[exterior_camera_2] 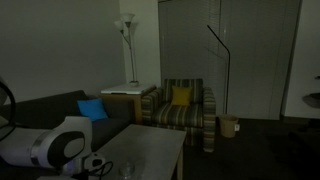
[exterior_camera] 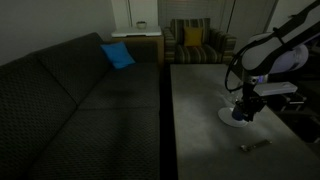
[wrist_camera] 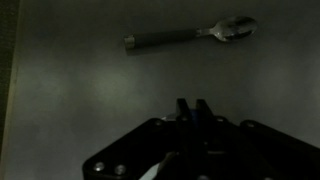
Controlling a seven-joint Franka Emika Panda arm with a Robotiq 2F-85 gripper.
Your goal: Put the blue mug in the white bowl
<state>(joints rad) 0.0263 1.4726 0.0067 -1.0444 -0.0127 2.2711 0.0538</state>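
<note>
In an exterior view my gripper (exterior_camera: 245, 104) hangs over the right part of the grey table. The blue mug (exterior_camera: 241, 114) shows as a small blue patch right under the fingers, over the white bowl (exterior_camera: 228, 117); I cannot tell whether it touches the bowl. In the wrist view the two fingers (wrist_camera: 192, 108) stand close together with a thin strip of blue (wrist_camera: 192, 117) between them, so they are shut on the mug's wall. The rest of the mug is hidden behind the gripper body. The scene is dim.
A metal spoon (wrist_camera: 190, 35) lies on the table in front of the gripper, also seen in an exterior view (exterior_camera: 256, 145). A clear glass (exterior_camera_2: 127, 170) stands near the arm. A dark sofa (exterior_camera: 80, 100) runs along the table's side.
</note>
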